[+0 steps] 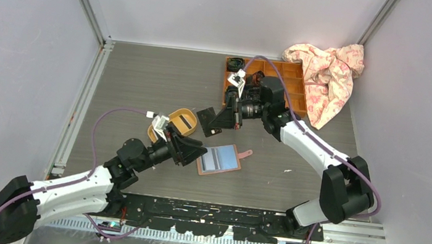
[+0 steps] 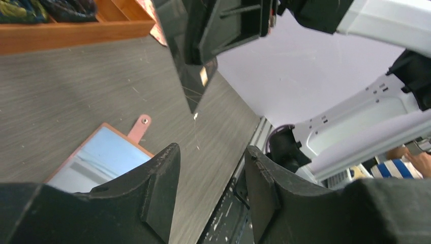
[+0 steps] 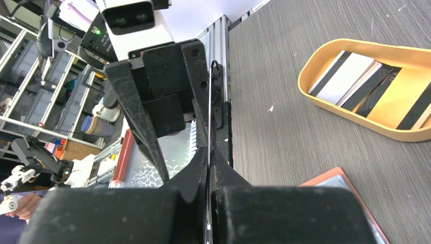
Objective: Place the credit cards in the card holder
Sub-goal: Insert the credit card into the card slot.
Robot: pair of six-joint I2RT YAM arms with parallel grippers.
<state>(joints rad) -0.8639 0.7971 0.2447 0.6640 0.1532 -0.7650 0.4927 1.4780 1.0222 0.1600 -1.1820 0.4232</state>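
Note:
The pink card holder (image 1: 219,158) lies open on the table, bluish pockets up, snap tab to the right. It also shows in the left wrist view (image 2: 99,157) and the right wrist view (image 3: 333,184). My right gripper (image 1: 221,118) (image 3: 209,157) is shut on a dark credit card (image 1: 205,122), held above the table beyond the holder; the card appears edge-on in the right wrist view (image 3: 209,109) and as a dark plate in the left wrist view (image 2: 185,71). My left gripper (image 1: 197,152) (image 2: 211,175) is open and empty, just left of the holder. More striped cards (image 3: 348,76) lie in the yellow tray (image 3: 356,121).
The yellow oval tray (image 1: 179,110) sits left of the held card, partly under my left wrist. An orange-brown wooden compartment box (image 1: 281,74) stands at the back, with a pink patterned cloth (image 1: 328,73) over its right side. Walls enclose the table on three sides.

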